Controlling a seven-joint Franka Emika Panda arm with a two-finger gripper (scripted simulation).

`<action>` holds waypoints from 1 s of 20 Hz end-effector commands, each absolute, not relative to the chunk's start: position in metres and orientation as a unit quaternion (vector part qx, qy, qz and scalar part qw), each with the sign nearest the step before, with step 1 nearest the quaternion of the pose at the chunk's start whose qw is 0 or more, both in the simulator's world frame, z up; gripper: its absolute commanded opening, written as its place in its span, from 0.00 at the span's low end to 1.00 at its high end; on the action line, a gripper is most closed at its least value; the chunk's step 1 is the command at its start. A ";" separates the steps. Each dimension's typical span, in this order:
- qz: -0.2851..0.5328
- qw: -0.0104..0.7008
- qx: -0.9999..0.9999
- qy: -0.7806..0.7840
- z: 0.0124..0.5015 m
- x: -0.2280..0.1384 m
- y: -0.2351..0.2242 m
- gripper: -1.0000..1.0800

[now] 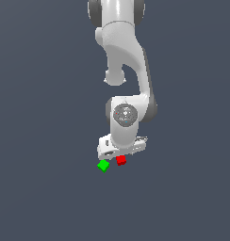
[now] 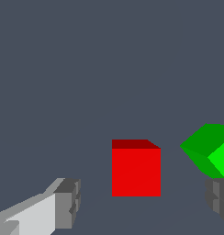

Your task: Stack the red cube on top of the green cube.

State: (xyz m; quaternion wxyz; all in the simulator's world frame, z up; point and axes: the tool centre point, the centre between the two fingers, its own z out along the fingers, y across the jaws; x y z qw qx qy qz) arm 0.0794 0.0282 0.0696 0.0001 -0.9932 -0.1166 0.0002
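Between the spread tool (image 2: pixel 141 202) fingers, plain unlabelled red cube (image 2: pixel 136 172), green cube (image 2: pixel 210 150) beside

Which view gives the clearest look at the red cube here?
The wrist view: the red cube is large and unobstructed, with its front and top faces visible. In the exterior view it is only a tiny red patch just below the gripper.

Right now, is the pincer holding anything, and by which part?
Nothing. The pincer is open; the red cube sits between its fingers, untouched.
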 end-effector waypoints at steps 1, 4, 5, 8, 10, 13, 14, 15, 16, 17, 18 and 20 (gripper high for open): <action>0.000 0.000 -0.993 -0.117 0.067 0.079 0.028 0.96; 0.000 0.000 -0.993 -0.117 0.056 0.079 0.028 0.96; 0.000 0.000 -0.993 -0.117 0.051 0.079 0.028 0.96; 0.000 0.000 -0.993 -0.117 0.034 0.079 0.028 0.96; 0.000 0.000 -0.993 -0.118 0.026 0.079 0.028 0.96; 0.000 0.000 -0.993 -0.118 0.020 0.079 0.028 0.96; 0.000 0.000 -0.993 -0.118 0.019 0.080 0.028 0.96; 0.000 0.000 -0.993 -0.118 0.020 0.080 0.028 0.96; 0.000 0.000 -0.993 -0.118 0.020 0.080 0.028 0.96; 0.000 0.000 -0.993 -0.118 0.020 0.080 0.028 0.00; 0.000 0.000 -0.993 -0.118 0.020 0.080 0.028 0.00; 0.000 0.000 -0.993 -0.118 0.020 0.080 0.028 0.00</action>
